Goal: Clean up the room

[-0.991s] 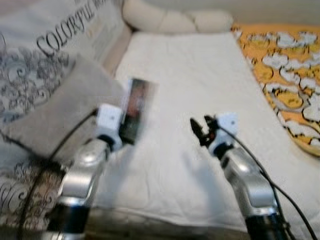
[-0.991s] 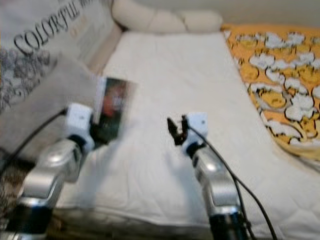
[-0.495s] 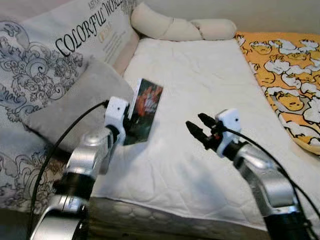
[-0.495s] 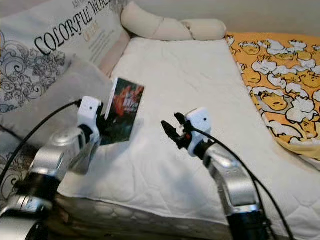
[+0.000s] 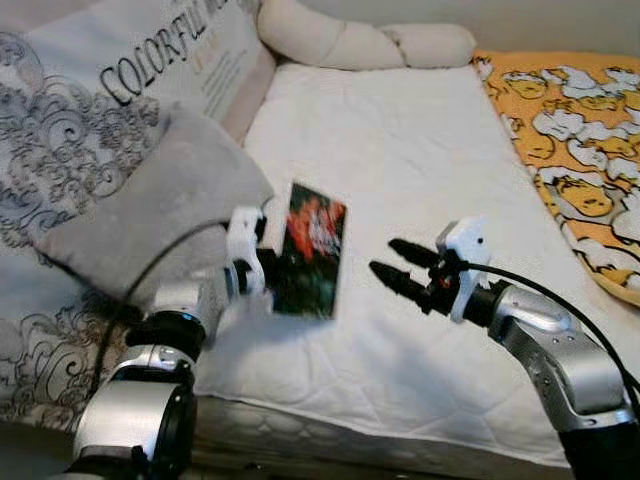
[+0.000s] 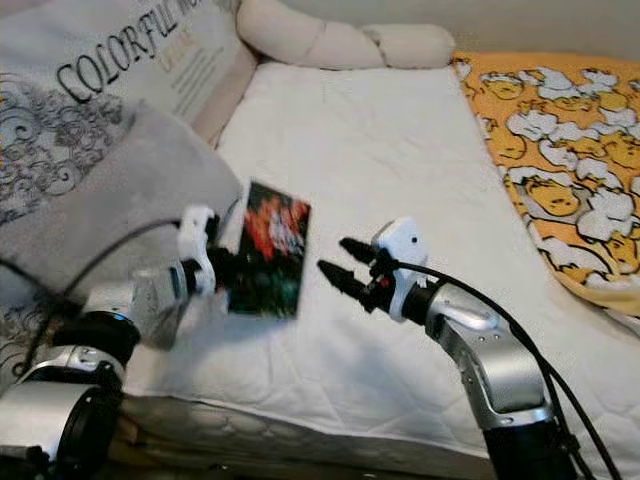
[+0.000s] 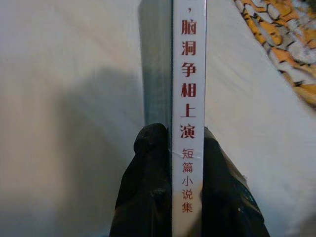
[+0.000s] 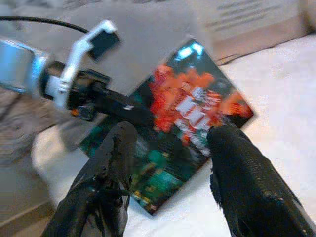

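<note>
Book [image 5: 312, 250] is pinched upright by the spine in the left claw [image 5: 268, 262], above the bed [image 5: 400, 150]. Right claw [image 5: 400, 270] hangs wide open and empty just beside it.

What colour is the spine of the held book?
White with red characters on the book; clearest in the left wrist view.

The head's two eyes look forward and down over the white mattress [image 5: 400, 180], the orange bedding [image 5: 570, 150] toward two o'clock. The left wrist camera sits very close, sighting along the book [image 7: 189, 74] spine-on. The right wrist camera faces nine o'clock, near the book's cover. All views share that book.
</note>
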Available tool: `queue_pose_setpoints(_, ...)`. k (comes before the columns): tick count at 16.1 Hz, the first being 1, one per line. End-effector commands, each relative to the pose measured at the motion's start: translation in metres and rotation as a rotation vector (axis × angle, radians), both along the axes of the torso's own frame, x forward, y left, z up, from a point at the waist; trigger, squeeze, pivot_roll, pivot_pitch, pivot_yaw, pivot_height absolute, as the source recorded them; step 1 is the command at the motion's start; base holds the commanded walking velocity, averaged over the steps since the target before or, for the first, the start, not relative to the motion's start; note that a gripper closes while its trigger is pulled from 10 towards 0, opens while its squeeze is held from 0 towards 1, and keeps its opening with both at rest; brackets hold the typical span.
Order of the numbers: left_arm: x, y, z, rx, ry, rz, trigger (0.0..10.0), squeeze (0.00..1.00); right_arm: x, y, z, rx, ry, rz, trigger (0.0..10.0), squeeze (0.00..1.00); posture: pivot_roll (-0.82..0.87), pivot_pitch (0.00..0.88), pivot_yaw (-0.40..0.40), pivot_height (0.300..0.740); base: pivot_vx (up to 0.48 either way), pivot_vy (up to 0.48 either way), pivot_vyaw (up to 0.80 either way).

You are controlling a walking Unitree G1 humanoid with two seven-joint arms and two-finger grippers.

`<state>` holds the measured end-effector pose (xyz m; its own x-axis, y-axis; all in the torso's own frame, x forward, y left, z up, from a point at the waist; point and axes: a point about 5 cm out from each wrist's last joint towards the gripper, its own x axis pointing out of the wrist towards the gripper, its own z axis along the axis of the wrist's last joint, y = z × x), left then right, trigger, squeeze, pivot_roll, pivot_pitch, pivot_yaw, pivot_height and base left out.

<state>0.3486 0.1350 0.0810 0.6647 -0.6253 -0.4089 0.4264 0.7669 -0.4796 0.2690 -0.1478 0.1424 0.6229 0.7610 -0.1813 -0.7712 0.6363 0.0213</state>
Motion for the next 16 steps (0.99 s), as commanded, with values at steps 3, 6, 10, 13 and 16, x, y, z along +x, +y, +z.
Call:
queue_pose_setpoints(3, 0.009, -0.009, 0.01, -0.087, 0.017, 0.011, 10.0, 0.0, -0.011, 0.001, 0.001, -0.03, 0.031, 0.059, 10.0, 0.0, -0.17, 0.0, 0.032, 0.74, 0.0, 0.0, 0.0)
queue_pose_setpoints(6, 0.005, -0.009, -0.002, 0.019, 0.052, -0.009, 10.0, 0.0, -0.03, -0.005, -0.002, -0.085, 0.091, 0.114, 10.0, 0.0, -0.21, 0.037, 0.039, 0.74, 0.0, 0.0, 0.0)
queue_pose_setpoints(10, 0.01, -0.026, 0.021, -0.357, 0.12, -0.018, 10.0, 0.0, -0.045, -0.01, -0.001, -0.086, 0.134, 0.121, 10.0, 0.0, -0.22, 0.06, 0.044, 0.74, 0.0, 0.0, 0.0)
queue_pose_setpoints(13, 0.004, -0.022, -0.001, -0.08, 0.112, -0.029, 10.0, 0.0, -0.047, -0.01, -0.001, -0.088, 0.144, 0.116, 10.0, 0.0, -0.23, 0.065, 0.051, 0.74, 0.0, 0.0, 0.0)
queue_pose_setpoints(16, 0.0, -0.009, -0.016, 0.124, 0.114, 0.016, 10.0, 0.0, -0.047, -0.007, -0.001, -0.096, 0.133, 0.107, 10.0, 0.0, -0.23, 0.065, 0.055, 0.74, 0.0, 0.0, 0.0)
